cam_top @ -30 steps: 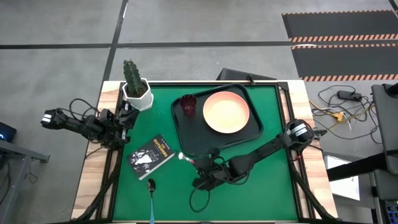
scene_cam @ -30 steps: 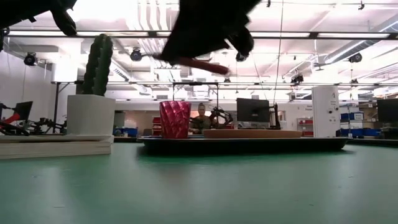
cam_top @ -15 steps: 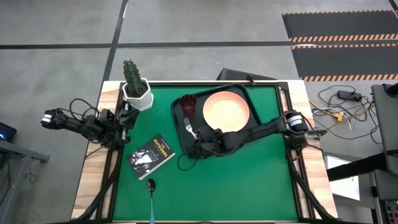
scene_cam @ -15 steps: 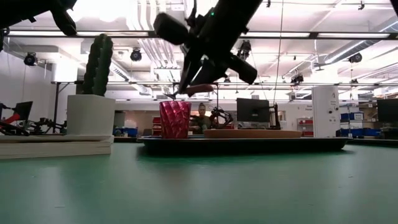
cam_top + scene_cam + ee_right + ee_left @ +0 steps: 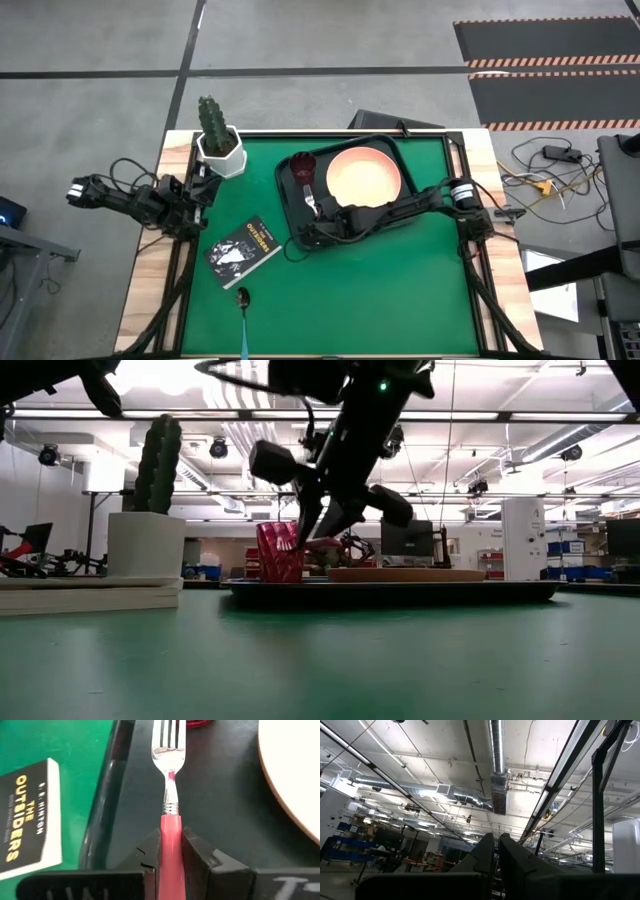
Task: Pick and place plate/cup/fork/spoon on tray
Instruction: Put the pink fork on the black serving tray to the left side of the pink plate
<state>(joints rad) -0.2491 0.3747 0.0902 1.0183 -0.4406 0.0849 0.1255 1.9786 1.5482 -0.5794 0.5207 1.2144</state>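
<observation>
My right gripper (image 5: 314, 213) is shut on the fork (image 5: 169, 750), which has silver tines and a pink handle, above the left part of the dark tray (image 5: 412, 212). The dark red cup (image 5: 303, 167) stands on the tray just beyond the tines. The peach-pink plate (image 5: 363, 178) lies on the tray to the right. The spoon (image 5: 243, 299) with its light blue handle lies on the green mat near the table's near edge. My left gripper (image 5: 496, 851) is shut and empty at the table's left edge, pointing up. My right gripper pinches the fork's pink handle (image 5: 170, 827) between its two fingers, just behind the metal collar. The fork runs forward along the fingers, tines toward the cup. In the low view the fork (image 5: 326, 543) hangs clear above the tray (image 5: 390, 591), roughly level.
A black book with yellow lettering (image 5: 243, 250) lies on the mat left of the tray. A cactus in a white pot (image 5: 219, 152) stands at the far left corner. Open green mat lies near and right of the tray.
My right gripper has carried the fork from over the mat at the tray's near side toward the far edge, over the tray's left part, and has come down. It has turned, so the tines now point toward the cup instead of the table's left.
</observation>
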